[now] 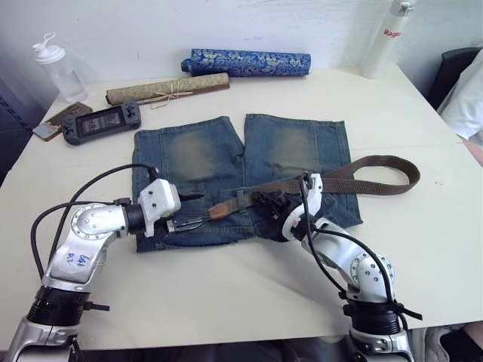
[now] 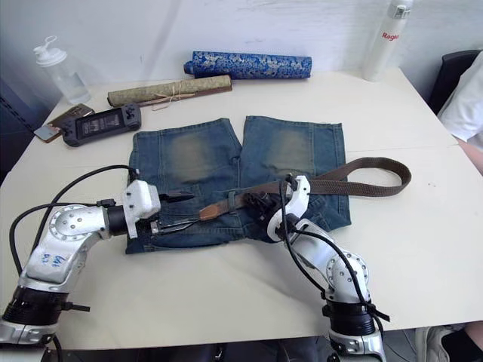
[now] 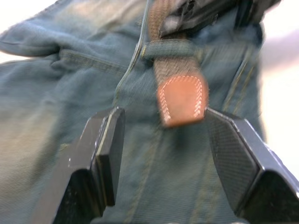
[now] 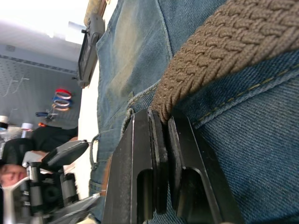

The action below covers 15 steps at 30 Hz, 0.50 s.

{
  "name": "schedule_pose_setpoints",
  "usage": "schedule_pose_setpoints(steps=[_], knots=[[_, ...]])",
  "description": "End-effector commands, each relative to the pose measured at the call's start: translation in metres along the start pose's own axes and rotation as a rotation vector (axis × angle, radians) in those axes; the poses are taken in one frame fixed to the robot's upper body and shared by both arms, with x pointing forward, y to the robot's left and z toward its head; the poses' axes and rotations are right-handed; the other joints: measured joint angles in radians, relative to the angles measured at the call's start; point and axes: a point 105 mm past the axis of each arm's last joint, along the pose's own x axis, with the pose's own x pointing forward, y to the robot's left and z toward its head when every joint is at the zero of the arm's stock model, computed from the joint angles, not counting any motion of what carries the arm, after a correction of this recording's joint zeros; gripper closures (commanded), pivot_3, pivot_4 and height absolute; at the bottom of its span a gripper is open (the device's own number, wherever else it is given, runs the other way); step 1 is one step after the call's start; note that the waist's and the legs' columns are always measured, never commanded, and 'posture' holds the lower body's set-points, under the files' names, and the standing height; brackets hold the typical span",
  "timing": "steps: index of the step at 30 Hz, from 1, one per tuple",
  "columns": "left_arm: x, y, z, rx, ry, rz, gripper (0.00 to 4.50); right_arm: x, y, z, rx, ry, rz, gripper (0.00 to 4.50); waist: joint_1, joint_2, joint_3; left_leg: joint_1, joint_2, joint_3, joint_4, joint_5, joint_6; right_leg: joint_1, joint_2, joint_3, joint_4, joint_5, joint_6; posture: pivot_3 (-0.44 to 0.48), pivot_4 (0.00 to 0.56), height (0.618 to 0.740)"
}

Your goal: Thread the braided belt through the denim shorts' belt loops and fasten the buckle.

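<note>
From the head camera I see the denim shorts [image 1: 241, 177] flat on the desk [image 1: 226, 286], waistband toward me. The braided belt [image 1: 362, 175] runs along the waistband, its long axis left to right, the far end looping off the shorts to my right. Its tan tip [image 1: 219, 210] points at my left hand [image 1: 189, 210], the nearer one, spread open just beside it. The white bottle [image 1: 386, 34] reads "Rage", the rest cut off.

Left wrist: the tip [image 3: 182, 99] pokes out from under a belt loop [image 3: 170, 49], lying between my open fingers [image 3: 110, 149], untouched.

Right wrist: my right hand [image 4: 161, 135] is clamped on the belt's weave [image 4: 219, 46] at the waistband.
</note>
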Motion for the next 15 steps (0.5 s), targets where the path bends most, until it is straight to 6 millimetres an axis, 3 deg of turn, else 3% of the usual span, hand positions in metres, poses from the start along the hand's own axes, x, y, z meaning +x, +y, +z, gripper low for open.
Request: schedule_pose_setpoints(steps=[1,7,15], knots=[[-0.001,-0.003,-0.004,0.224,0.004,0.002,1.51,0.005,0.000,-0.009,0.049,0.053,0.014,4.50,0.000,0.000,0.000,0.000,0.000,0.000,0.000,0.000,0.000,0.000,0.000,0.000,0.000,0.000,0.000,0.000,0.150,0.637],[0.004,-0.012,-0.009,0.549,-0.053,0.062,1.51,0.008,0.002,-0.009,0.080,0.055,0.021,4.50,0.000,-0.001,-0.001,0.000,0.000,0.000,0.000,0.000,0.000,0.000,0.000,0.000,0.000,0.000,0.000,0.000,0.150,0.637],[0.012,-0.007,-0.005,0.701,-0.133,0.204,1.51,0.008,0.006,-0.009,0.088,0.045,0.034,4.50,-0.001,-0.002,-0.002,0.001,0.000,-0.001,0.000,0.000,0.000,0.000,0.001,0.000,0.001,0.000,0.000,0.000,0.150,0.637]])
